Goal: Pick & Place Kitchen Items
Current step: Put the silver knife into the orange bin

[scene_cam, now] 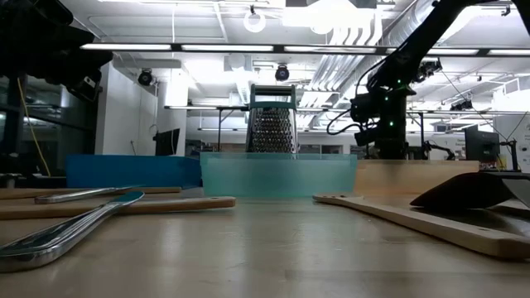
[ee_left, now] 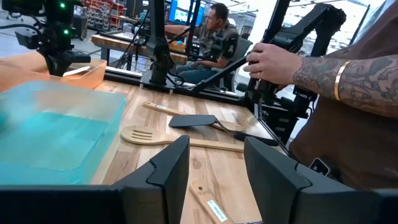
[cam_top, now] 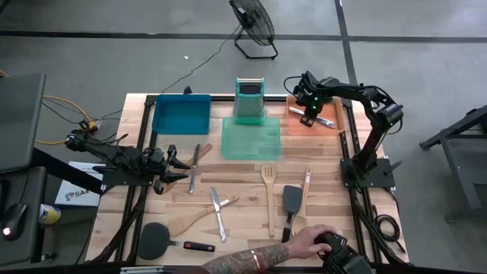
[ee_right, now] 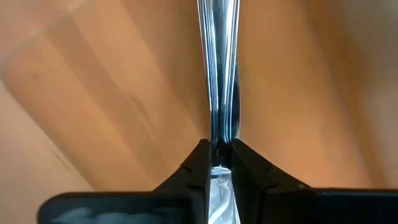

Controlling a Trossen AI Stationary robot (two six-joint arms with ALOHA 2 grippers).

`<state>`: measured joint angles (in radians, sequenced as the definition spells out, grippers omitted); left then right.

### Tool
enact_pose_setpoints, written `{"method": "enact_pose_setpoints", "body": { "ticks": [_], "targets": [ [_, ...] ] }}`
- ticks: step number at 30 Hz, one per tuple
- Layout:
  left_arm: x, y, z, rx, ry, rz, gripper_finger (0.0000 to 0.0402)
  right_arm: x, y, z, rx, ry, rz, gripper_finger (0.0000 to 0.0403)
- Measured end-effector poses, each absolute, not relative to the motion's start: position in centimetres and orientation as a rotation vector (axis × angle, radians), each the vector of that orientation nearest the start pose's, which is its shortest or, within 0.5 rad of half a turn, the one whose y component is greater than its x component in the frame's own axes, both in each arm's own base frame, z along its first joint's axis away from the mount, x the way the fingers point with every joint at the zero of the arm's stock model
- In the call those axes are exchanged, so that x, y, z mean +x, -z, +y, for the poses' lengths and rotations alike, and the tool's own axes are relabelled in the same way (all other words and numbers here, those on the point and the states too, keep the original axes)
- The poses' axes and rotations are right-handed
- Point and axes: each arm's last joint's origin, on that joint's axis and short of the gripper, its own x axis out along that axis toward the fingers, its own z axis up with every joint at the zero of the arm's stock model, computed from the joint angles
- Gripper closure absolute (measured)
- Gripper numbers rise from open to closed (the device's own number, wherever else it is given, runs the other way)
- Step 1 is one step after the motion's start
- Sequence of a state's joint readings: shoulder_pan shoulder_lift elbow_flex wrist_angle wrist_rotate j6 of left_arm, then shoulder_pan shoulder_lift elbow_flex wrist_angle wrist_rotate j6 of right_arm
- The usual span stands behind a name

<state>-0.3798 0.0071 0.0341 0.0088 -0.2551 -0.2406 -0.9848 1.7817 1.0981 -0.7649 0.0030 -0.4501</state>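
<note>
My right gripper (cam_top: 308,114) hangs over the orange tray (cam_top: 335,106) at the table's far right and is shut on a silver metal utensil (cam_top: 325,121). My left gripper (cam_top: 179,167) waits open, raised over the table's left side, beside a silver knife (cam_top: 195,163). Flat on the wood lie more silver cutlery (cam_top: 218,211), a wooden spoon (cam_top: 192,221), a red-tipped black spatula (cam_top: 161,240), a slotted wooden spatula (cam_top: 268,192), a black spatula (cam_top: 291,202) and another wooden spoon (cam_top: 306,190). My right gripper pinches the silver utensil at a narrow stretch of its metal (ee_right: 222,134) between the two fingers (ee_right: 200,165). The fingers come from above, pointing down into the orange tray. The utensil's long part runs away from them over the tray floor; whether it rests there I cannot tell.
A blue tray (cam_top: 181,114) and a green tray (cam_top: 251,139) sit along the far edge, with an upright metal grater (cam_top: 249,99) behind the green one. A person's tattooed hand (cam_top: 304,245) is at the near edge on a control handle. Another person sits beyond the table (ee_left: 214,34).
</note>
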Motion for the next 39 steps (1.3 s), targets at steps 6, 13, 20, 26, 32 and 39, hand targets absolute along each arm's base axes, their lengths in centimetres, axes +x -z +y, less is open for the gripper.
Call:
{"method": "enact_pose_setpoints", "body": {
  "ticks": [6, 13, 20, 26, 32, 39],
  "targets": [
    [9.09, -17.54, -2.84, -0.251, 0.128, -0.019, 0.025, 17.37, -15.74, -26.17, 0.356, 0.471, 1.442, 0.0363],
    [9.09, -17.54, -2.85, -0.251, 0.129, -0.019, 0.025, 17.24, -15.74, -26.25, 0.358, 0.474, 1.442, 0.036],
    [9.09, -17.54, -2.85, -0.251, 0.128, -0.019, 0.025, 17.25, -15.74, -26.24, 0.354, 0.464, 1.44, 0.0359],
    [9.09, -17.54, -2.84, -0.251, 0.128, -0.019, 0.025, 17.31, -15.74, -26.19, 0.363, 0.437, 1.424, 0.0358],
    [9.09, -17.54, -2.84, -0.251, 0.128, -0.019, 0.025, 17.27, -15.73, -26.2, 0.365, 0.438, 1.424, 0.035],
    [9.09, -17.54, -2.84, -0.251, 0.128, -0.019, 0.025, 17.28, -15.74, -26.2, 0.374, 0.447, 1.422, 0.0284]
  ]
}}
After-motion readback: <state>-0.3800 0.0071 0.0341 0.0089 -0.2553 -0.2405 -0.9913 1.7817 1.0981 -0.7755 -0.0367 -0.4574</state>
